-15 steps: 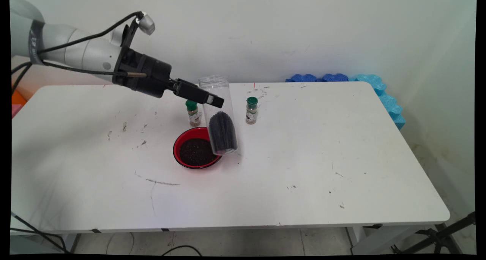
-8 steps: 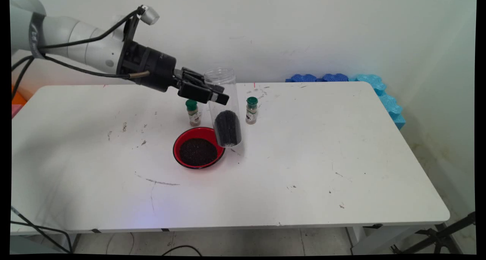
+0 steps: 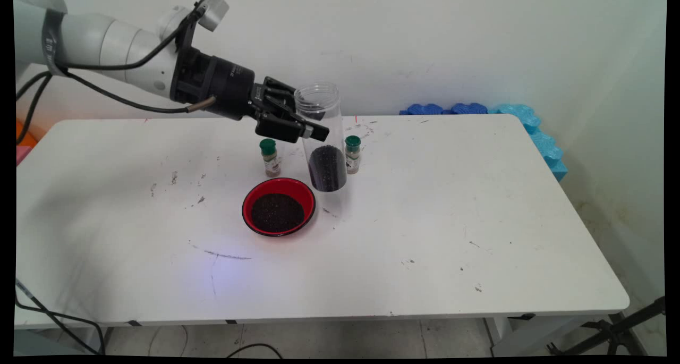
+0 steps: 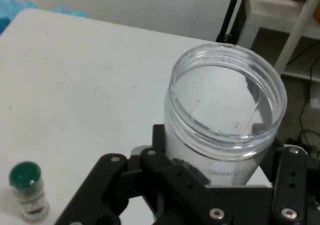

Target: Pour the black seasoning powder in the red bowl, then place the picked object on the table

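The tool (image 3: 305,120) grips the clear jar (image 3: 323,135) of dark seeds, now nearly upright and lifted clear of the red bowl (image 3: 278,206), having swung up from its tilt over the bowl's rim; seeds fill the bowl on the counter (image 3: 451,220).

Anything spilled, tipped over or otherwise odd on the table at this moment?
Nothing stands out. The pincer holds the clear jar nearly upright above the table, open mouth up, dark grains in its bottom. The red bowl sits level with its dark contents inside, and both green-capped bottles stand upright.
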### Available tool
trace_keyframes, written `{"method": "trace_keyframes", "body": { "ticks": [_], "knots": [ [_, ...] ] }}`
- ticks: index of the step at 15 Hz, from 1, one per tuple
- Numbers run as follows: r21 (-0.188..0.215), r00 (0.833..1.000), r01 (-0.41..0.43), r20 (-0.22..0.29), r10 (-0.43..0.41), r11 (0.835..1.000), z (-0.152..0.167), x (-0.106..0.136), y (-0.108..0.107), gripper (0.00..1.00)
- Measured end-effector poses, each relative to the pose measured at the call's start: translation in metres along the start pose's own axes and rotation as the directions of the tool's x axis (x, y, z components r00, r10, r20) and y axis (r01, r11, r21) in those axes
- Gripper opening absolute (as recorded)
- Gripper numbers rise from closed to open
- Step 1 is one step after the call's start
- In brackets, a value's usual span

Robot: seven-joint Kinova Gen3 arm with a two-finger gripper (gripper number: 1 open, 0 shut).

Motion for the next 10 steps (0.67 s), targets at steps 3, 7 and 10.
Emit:
{"method": "trace_keyframes", "body": {
  "ticks": [3,7,10],
  "knots": [
    [0.004,0.999,-0.053,-0.001,0.053,0.999,0.0021,0.0025,0.0015,0.00],
    [0.008,0.994,-0.113,-0.002,0.113,0.994,0.0056,0.0051,0.0031,0.00],
    [0.009,0.990,-0.139,-0.002,0.139,0.990,0.0091,0.0055,0.0044,0.00]
  ]
}}
